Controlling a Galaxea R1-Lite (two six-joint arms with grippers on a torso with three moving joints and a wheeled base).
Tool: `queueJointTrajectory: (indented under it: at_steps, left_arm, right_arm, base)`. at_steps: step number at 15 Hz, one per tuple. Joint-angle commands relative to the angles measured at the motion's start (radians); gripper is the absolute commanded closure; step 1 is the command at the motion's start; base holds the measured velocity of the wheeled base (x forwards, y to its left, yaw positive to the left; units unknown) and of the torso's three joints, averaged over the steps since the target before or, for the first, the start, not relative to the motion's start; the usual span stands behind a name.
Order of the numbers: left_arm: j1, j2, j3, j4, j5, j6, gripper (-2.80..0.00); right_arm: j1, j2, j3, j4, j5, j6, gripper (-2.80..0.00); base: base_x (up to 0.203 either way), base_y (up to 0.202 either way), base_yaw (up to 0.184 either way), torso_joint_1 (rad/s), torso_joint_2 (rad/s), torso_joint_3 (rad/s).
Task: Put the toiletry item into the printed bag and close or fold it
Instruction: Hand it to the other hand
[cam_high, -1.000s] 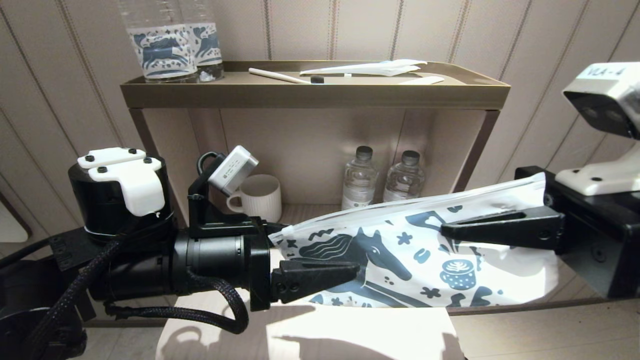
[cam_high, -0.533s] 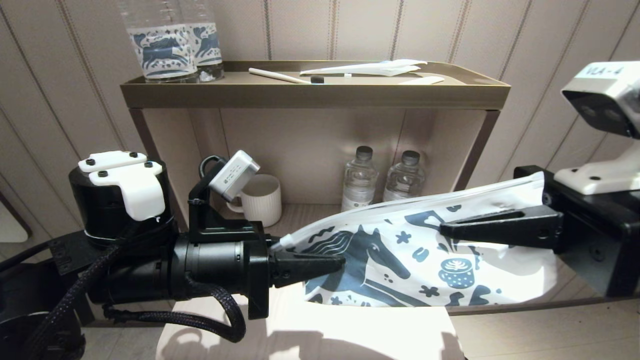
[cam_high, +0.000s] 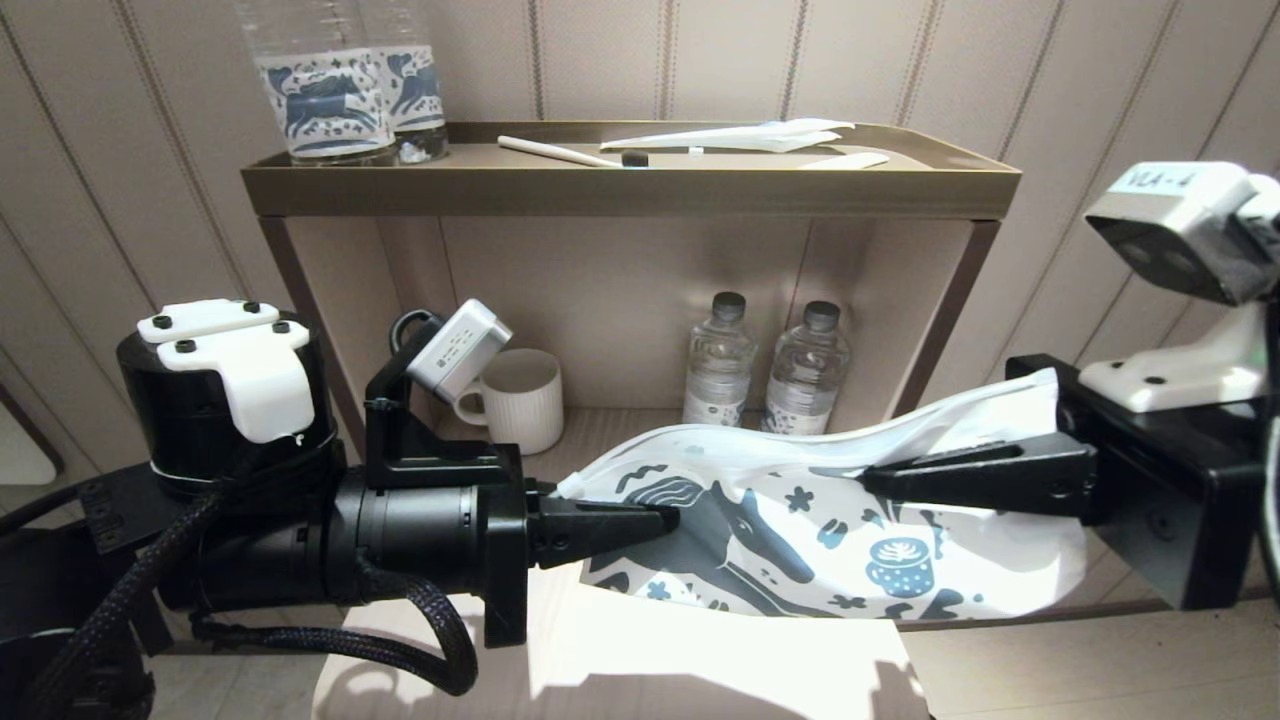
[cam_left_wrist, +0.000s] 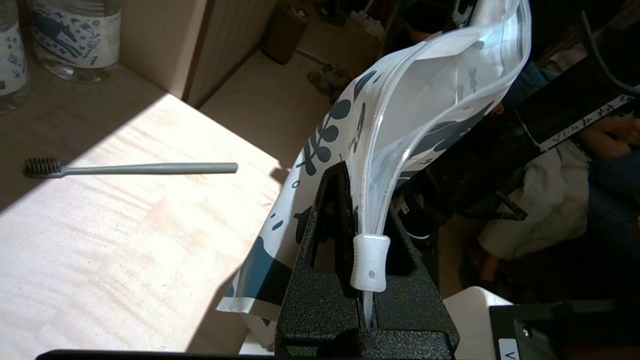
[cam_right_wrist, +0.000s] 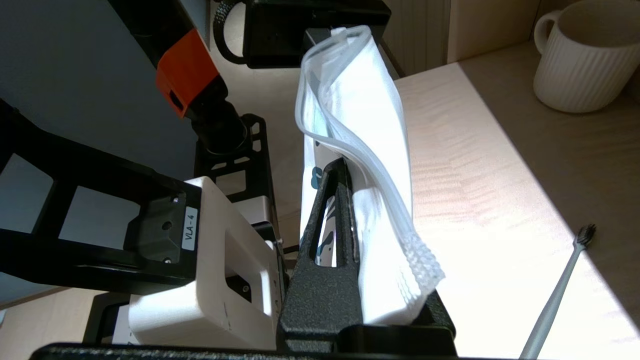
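Your left gripper (cam_high: 600, 525) and right gripper (cam_high: 960, 472) clamped the printed bag (cam_high: 800, 530)'s ends; easing them inward would have widened its mouth.

Left gripper (cam_high: 640, 520) reaching in level from the left side, fingers (cam_left_wrist: 320, 240) pressed together on the slider end of the printed bag (cam_high: 850, 520), wrist camera tilted up above the black cylindrical forearm. Right gripper (cam_high: 890, 475) reaching in from the opposite side, a little higher than the left, fingers (cam_right_wrist: 325, 220) clamped on the other end of the printed bag's zip edge, white wrist housing raised behind it. Both arms roughly horizontal and pointing toward each other, holding the printed bag off the surface between them.
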Motion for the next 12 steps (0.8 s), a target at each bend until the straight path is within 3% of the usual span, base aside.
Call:
queueJointTrajectory:
  at_steps: [1,7,12]
  left_arm:
    - [0.000,0.000,0.002,-0.003,-0.003,-0.002,0.00]
    - [-0.001,0.012,0.008,0.047,-0.003,0.063,0.00]
    - [-0.008,0.041,0.002,0.058,-0.003,0.070,0.00]
  right_arm:
    - [-0.006,0.020,0.015,0.000,0.004,-0.002,0.00]
    - [-0.005,0.036,0.028,0.000,-0.010,-0.006,0.00]
    - [0.030,0.078,0.019,0.000,-0.010,-0.004,0.00]
  base:
    - [0.000,0.000,0.000,0.000,0.00,0.000]
    - [0.000,0.000,0.000,0.000,0.00,0.000]
    - [0.000,0.000,0.000,0.000,0.00,0.000]
